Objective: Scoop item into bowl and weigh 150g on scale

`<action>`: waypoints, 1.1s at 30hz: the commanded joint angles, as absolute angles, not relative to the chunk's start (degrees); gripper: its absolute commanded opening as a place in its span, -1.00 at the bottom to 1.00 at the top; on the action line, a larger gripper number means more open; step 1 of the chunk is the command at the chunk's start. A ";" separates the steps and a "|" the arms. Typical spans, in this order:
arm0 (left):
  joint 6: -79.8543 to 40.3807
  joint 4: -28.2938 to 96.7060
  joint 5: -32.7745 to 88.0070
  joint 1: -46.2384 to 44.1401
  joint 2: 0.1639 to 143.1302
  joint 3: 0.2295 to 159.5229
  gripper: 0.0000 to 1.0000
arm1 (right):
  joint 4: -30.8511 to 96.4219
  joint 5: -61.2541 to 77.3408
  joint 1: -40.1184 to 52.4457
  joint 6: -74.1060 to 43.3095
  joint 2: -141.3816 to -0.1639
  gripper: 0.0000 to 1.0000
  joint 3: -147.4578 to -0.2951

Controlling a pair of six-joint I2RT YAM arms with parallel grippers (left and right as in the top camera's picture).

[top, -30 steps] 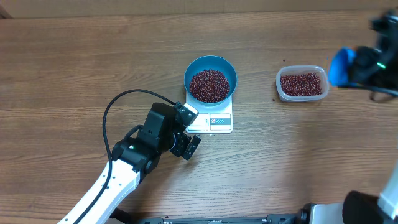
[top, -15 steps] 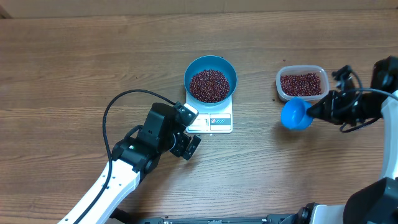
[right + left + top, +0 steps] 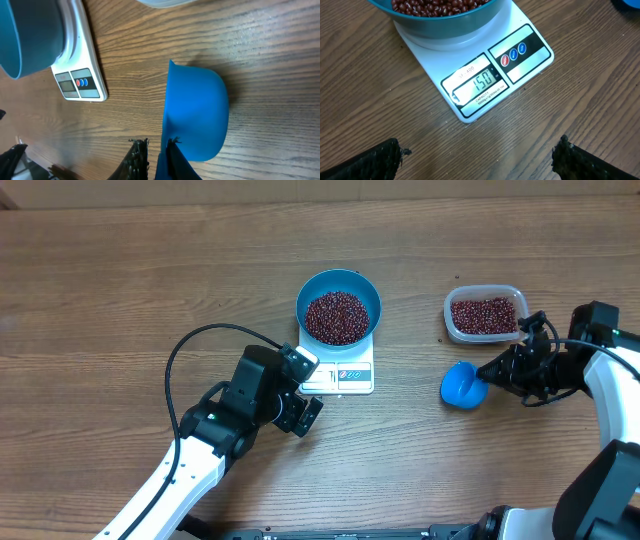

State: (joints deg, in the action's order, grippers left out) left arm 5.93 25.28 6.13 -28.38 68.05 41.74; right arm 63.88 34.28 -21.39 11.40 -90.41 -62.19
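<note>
The left tool [image 3: 305, 388] hangs over the brown wood-grain surface [image 3: 120, 280], just left of the small flat white square scale [image 3: 345, 372]. Its two black fingers [image 3: 375, 162] are spread wide with nothing between them. In the left wrist view the scale's display strip [image 3: 479, 81] reads 150, with red and blue printed buttons [image 3: 513, 52] beside it.

On the far part of the scale sits the round, deep, bright blue bowl [image 3: 375, 295], which is wider than the platform under it. It holds a loose heap of small dark red-brown beans [image 3: 338, 317] that covers its bottom.

Further right, well apart from the scale, stands a clear rectangular plastic tub [image 3: 448, 330] with more of the same beans inside. Just in front of the tub, a small blue plastic scoop [image 3: 462, 385] lies low on the surface, tipped on its side with its mouth turned toward the scale.

The right tool [image 3: 488, 375] reaches in from the right edge to the scoop's handle end. In the right wrist view its dark fingers stand close together with the blue handle between them. The views do not show whether they clamp it or merely flank it.
</note>
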 commanded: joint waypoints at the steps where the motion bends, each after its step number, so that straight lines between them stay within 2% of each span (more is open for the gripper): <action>1: 4.71 25.26 5.78 -28.14 68.25 41.82 0.99 | 63.37 33.85 -22.00 8.71 -90.74 -0.75 -61.47; 2: 4.71 25.26 5.78 -28.14 68.25 41.82 0.99 | 63.24 33.15 -22.22 7.88 -90.74 -0.73 -61.54; 4: 4.71 25.26 5.78 -28.14 68.25 41.82 0.99 | 63.29 31.59 -23.00 7.20 -90.74 -0.56 -61.65; 7: 4.71 25.26 5.78 -28.14 68.25 41.82 0.99 | 64.20 28.53 -25.08 5.23 -90.72 -0.24 -62.78; 9: 4.69 25.26 5.78 -28.14 68.25 41.82 0.99 | 64.62 27.90 -27.38 4.19 -90.72 0.06 -64.14; 10: 4.71 25.26 5.78 -28.14 68.25 41.82 0.99 | 64.71 27.86 -28.27 4.05 -90.72 0.39 -64.69; 12: 4.71 25.26 5.78 -28.14 68.25 41.82 0.99 | 64.75 27.64 -29.47 4.03 -90.72 0.68 -65.49; 13: 4.71 25.28 5.78 -28.14 68.25 41.82 0.99 | 64.77 26.96 -30.06 3.88 -90.72 0.96 -65.98; 18: 4.71 25.26 5.78 -28.14 68.25 41.82 0.99 | 65.52 18.57 -30.94 -2.00 -90.72 1.00 -69.28; 23: 4.71 25.26 5.78 -28.14 68.25 41.82 0.99 | 72.42 14.13 -30.94 -3.66 -90.72 1.00 -79.31; 29: 4.71 25.26 5.78 -28.14 68.25 41.82 0.99 | 81.97 14.31 -29.50 -2.81 -90.67 1.00 -92.82; 33: 4.71 25.26 5.78 -28.14 68.25 41.82 0.99 | 88.03 19.68 -24.51 3.29 -88.77 1.00 -99.11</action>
